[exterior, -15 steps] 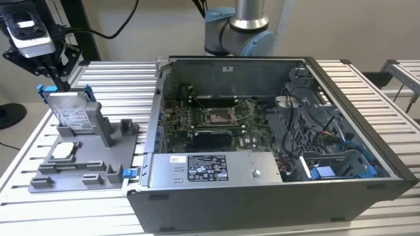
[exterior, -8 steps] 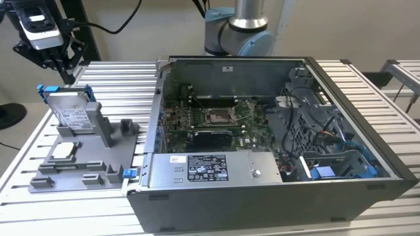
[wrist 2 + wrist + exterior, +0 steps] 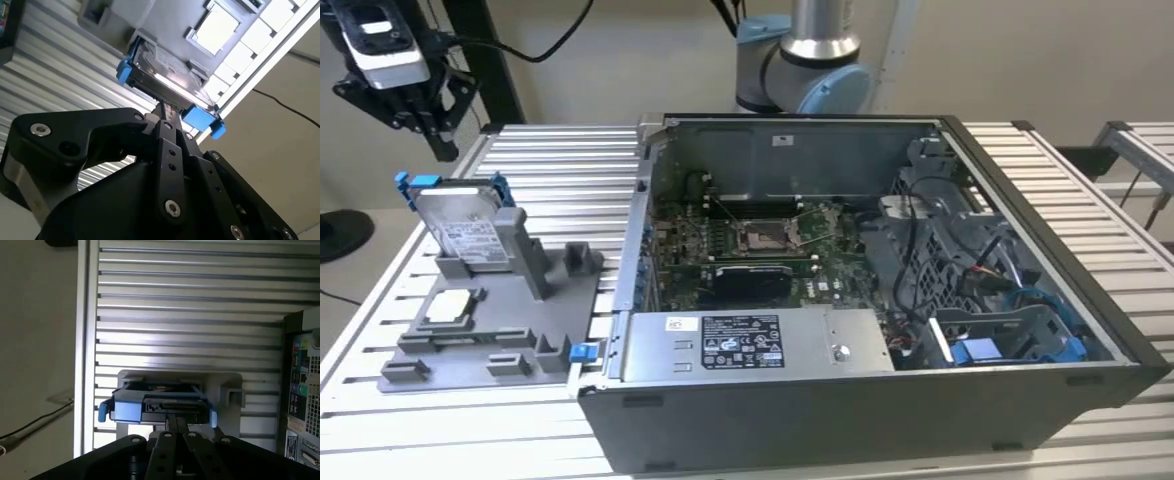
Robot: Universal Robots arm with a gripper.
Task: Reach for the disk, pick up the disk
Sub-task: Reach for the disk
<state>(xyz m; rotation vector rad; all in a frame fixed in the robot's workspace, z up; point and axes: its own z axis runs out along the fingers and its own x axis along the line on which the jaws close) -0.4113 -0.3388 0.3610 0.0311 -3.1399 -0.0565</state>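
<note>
Tool (image 3: pixel 411 120), fingers closed on nothing, hangs upper left; open air separates it from the upright disk's (image 3: pixel 464 225) top edge.

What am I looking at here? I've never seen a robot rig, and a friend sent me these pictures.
This is one robot arm mounted behind a ribbed metal table. One picture comes from a camera off the arm; two come from cameras at its wrist, looking past the black gripper. On the table sit an open dark grey computer case and a grey plastic holder. The disk, a flat silver-grey metal hard drive with blue side rails, stands upright in the holder; a small white-topped square chip lies on the holder too. The gripper hangs above the disk, apart from it, jaws shut, holding nothing.
</note>
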